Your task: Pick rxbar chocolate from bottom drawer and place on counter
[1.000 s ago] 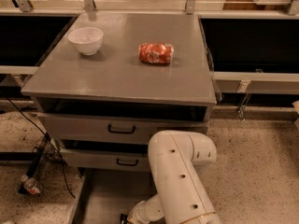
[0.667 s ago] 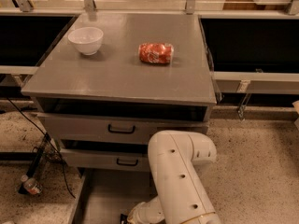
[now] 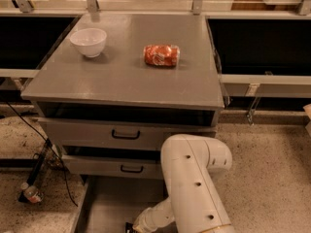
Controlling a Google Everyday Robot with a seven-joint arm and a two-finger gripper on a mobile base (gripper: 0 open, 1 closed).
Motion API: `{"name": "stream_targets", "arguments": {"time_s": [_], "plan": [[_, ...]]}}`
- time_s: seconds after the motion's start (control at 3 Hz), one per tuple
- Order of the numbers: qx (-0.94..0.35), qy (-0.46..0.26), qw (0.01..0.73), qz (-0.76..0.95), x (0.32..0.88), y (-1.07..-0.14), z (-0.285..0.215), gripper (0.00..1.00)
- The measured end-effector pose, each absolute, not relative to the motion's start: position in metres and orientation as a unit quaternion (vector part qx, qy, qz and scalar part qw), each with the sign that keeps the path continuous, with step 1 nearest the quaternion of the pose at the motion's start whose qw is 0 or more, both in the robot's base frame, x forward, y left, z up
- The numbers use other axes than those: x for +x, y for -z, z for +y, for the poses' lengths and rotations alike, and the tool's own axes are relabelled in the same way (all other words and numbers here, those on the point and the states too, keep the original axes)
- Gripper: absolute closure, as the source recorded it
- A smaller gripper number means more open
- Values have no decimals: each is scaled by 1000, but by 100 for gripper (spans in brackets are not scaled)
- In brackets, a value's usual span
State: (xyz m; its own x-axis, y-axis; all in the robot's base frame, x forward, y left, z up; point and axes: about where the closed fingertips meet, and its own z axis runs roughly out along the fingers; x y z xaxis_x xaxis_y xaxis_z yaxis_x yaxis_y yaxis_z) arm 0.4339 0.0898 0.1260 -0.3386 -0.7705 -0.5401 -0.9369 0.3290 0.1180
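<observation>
A: smooth grey metal counter (image 3: 121, 81), slight sheen. bottom drawer (image 3: 112, 203) same grey, duller.
B: yep. glossy white bowl (image 3: 88, 41), shiny red can (image 3: 161, 55), smooth white arm (image 3: 194, 178). pale gripper (image 3: 130, 226) down in that drawer.

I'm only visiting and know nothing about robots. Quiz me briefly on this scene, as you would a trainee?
1. True or false: the red can stands upright on the counter.
2. What shares the counter with the can? A) a plate B) a white bowl C) a bottle
3. Fill in: the arm reaches down to the open bottom drawer, and its gripper shows at the picture's ______ edge.
Key: 1 false, it lies on its side; 2 B; 3 lower.
</observation>
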Motion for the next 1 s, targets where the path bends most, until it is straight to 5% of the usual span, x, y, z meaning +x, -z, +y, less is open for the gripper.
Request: {"name": "stream_targets", "arguments": {"time_s": [1.0], "plan": [[-560, -170, 221, 780, 470, -247, 91, 100]]}}
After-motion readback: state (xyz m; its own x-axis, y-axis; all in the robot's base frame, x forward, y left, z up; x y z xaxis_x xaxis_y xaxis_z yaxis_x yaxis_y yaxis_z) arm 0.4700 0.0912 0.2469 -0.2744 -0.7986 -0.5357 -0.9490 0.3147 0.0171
